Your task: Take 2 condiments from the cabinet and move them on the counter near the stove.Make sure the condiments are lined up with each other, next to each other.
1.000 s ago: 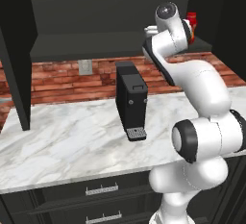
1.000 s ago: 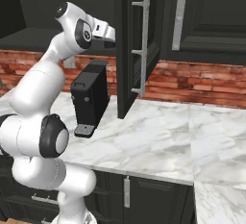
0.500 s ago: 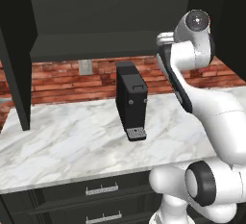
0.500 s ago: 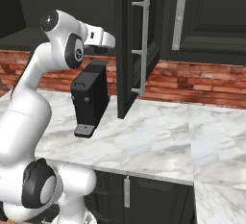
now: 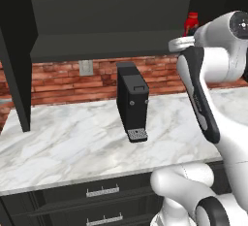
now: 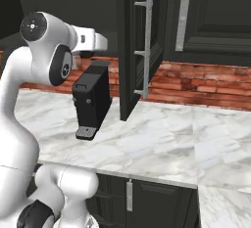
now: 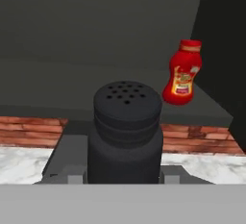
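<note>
Red brick backsplash (image 5: pixel 58 82) — dark drawers (image 5: pixel 97 203) below, steel-handled.

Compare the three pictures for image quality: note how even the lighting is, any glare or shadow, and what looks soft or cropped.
Left base view: even, flat light, no glare on the counter; the cabinet interior is dim. Right base view: likewise even, with soft shade beneath the open cabinet door. Hand view: the black shaker looms large, slightly soft and cropped at the bottom; the red bottle behind stays readable, its label print blurred.
</note>
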